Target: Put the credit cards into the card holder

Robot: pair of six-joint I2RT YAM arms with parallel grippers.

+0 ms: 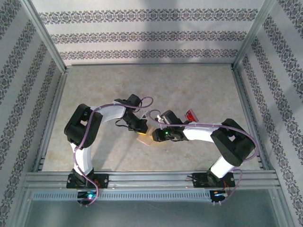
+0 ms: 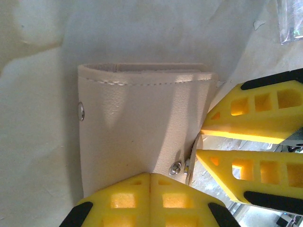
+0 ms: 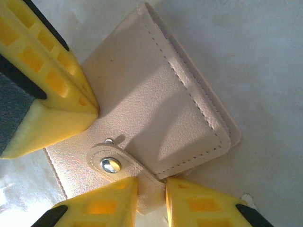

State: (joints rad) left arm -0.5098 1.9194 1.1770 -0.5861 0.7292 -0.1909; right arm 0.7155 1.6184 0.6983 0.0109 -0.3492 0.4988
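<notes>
Noting card holder [image 1: 144, 138] mid-table [image 1: 189, 85], unsnapped, nothing loaded yet: left gripper [image 2: 150, 176] closed tight against its face, right gripper [image 3: 151, 182] pinched narrow on the snap tab [image 3: 118, 165], red credit card [image 1: 191, 115] waiting far-right.

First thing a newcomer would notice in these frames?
The two grippers meet mid-table on the tan card holder: the left gripper presses on the holder's face, and the right gripper is closed on its snap tab. A red credit card lies on the table just beyond the right arm.
</notes>
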